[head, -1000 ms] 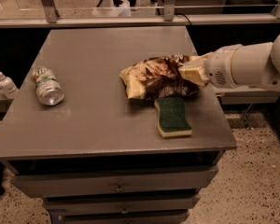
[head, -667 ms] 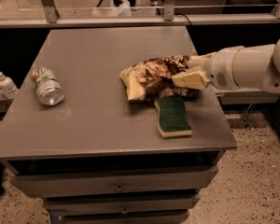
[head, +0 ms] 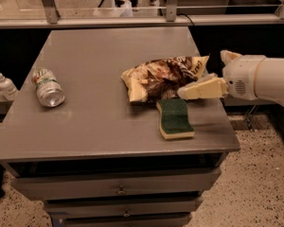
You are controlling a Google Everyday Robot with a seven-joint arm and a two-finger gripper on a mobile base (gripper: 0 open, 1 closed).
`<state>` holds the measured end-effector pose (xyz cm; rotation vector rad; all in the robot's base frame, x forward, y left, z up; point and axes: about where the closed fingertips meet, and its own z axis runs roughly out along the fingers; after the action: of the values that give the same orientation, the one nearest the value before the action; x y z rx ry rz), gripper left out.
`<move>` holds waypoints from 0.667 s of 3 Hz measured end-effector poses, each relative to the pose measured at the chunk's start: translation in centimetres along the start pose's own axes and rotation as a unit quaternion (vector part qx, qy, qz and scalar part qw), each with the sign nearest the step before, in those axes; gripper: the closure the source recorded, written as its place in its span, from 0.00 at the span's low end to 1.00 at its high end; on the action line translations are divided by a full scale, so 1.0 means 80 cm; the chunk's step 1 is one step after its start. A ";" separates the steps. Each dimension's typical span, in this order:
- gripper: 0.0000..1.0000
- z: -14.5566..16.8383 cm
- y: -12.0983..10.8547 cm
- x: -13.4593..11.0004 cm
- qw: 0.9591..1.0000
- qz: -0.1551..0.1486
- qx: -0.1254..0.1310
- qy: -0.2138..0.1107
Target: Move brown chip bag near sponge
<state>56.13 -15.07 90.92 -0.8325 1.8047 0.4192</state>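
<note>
The arm is sliding back to the right. A second ago the gripper (head: 199,89) sat over the right end of the brown chip bag (head: 163,77); now it hangs lower and further out, at the bag's lower right edge, just behind the far corner of the sponge (head: 175,118). That shift has uncovered the bag's tan right corner with its lettering.

The bag itself has hardly moved. It lies crumpled on the right half of the table (head: 99,46), directly behind the sponge, its near edge touching the sponge's far end or very nearly so. The sponge hasn't shifted either, green side up near the front right of the table.

Open or closed? Fully open, so the gripper has no hold on the foil. Its tip overlaps the bag's edge, so contact is possible.

For the task this looks good: the bag already sits right beside the sponge, so placement seems done and only a clean retreat remains. The one risk is the tip dragging the foil away as it goes. The silver can (head: 48,86) lies well apart on the left.
</note>
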 end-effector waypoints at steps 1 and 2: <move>0.00 -0.055 -0.038 0.007 0.998 -0.003 0.016 -0.052; 0.00 -0.109 -0.083 0.007 0.996 -0.025 0.034 -0.083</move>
<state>54.89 -25.39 94.41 -0.7715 1.6323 0.3809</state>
